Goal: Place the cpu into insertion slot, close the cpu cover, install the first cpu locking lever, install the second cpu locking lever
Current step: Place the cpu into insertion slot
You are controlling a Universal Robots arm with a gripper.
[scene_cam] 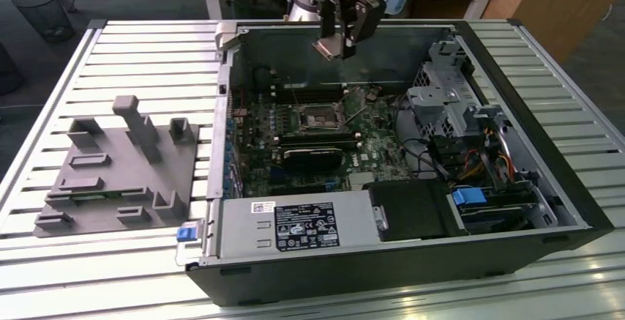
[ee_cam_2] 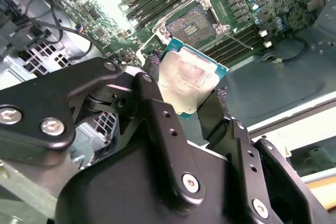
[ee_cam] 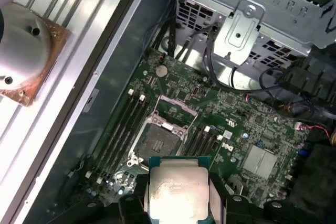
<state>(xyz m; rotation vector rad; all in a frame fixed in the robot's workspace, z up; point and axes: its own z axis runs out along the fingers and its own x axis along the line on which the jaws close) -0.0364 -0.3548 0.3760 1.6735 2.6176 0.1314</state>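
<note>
My gripper hangs above the open computer case, over the board inside, shut on the cpu. In both wrist views the cpu is a silver-topped square chip with a green edge, clamped by its sides between the two black fingers. The insertion slot is a dark square socket on the green board, below the chip and apart from it. The cpu cover stands swung open beside the socket.
The case lies open on a slatted metal table. A silver drive cage and cables fill the exterior view's right, and a power supply sits at the front. A grey fixture block lies outside on the exterior view's left.
</note>
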